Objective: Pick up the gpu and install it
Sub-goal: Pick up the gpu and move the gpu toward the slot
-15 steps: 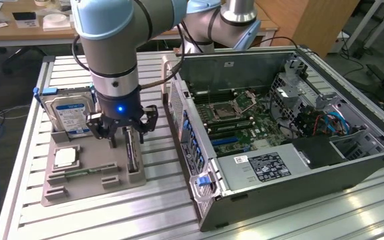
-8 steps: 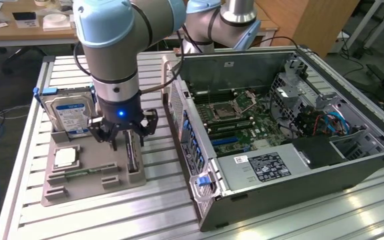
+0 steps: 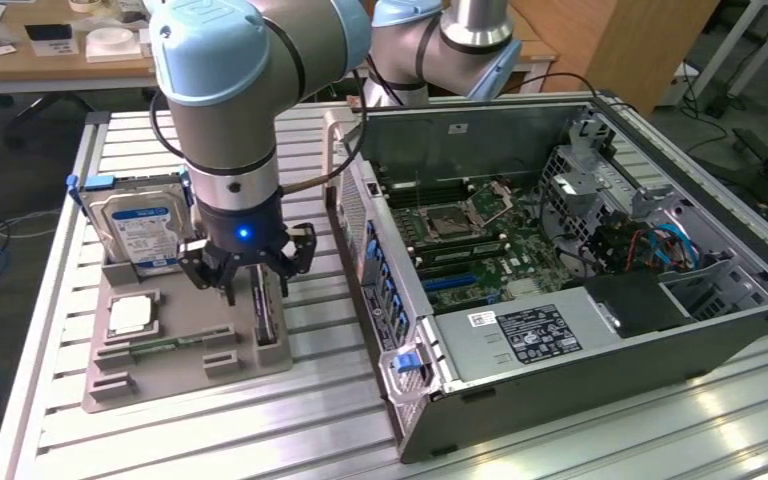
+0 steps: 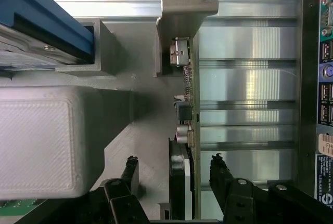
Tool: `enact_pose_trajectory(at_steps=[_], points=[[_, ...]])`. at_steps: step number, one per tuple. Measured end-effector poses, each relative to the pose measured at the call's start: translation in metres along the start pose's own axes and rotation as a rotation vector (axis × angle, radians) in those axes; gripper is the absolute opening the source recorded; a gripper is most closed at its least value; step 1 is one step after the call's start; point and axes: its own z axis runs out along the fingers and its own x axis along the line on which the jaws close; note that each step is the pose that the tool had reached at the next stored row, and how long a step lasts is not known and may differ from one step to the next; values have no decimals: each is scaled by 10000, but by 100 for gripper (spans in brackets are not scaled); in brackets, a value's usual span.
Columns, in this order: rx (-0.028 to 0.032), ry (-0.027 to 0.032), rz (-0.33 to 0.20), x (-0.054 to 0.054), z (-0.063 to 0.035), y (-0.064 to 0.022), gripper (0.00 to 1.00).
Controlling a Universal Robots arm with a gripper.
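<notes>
Black hand (image 3: pixel 244 285) hangs vertical, wide open astride the upright gpu (image 4: pixel 179 182), gripping nothing.

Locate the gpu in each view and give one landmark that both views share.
Exterior view: the gpu stands on edge in the grey holder, under the gripper, on the side nearest the computer case.
Wrist view: the gpu is edge-on, running from between the open fingers out to its pale bracket.
Shared landmark: the blue-edged hard drive standing in the holder.
</notes>
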Motion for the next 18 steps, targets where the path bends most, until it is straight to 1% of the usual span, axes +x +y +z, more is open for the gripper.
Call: enact_pose_trajectory(at_steps=[4, 5, 6, 8, 9, 10, 15, 16, 17, 18], points=[[0, -1, 0, 0, 0, 0, 65], [-1, -2, 1, -1, 1, 1, 59], [-3, -4, 1, -6, 2, 1, 59], [0, 0, -1, -17, 0, 0, 47], [-1, -1, 0, -22, 1, 1, 47], [-1, -2, 1, -24, 2, 1, 40], [0, 0, 1, -29, 1, 1, 40], [0, 0, 1, -30, 1, 1, 39], [0, 0, 1, -30, 1, 1, 32], [0, -1, 1, -31, 1, 1, 32]])
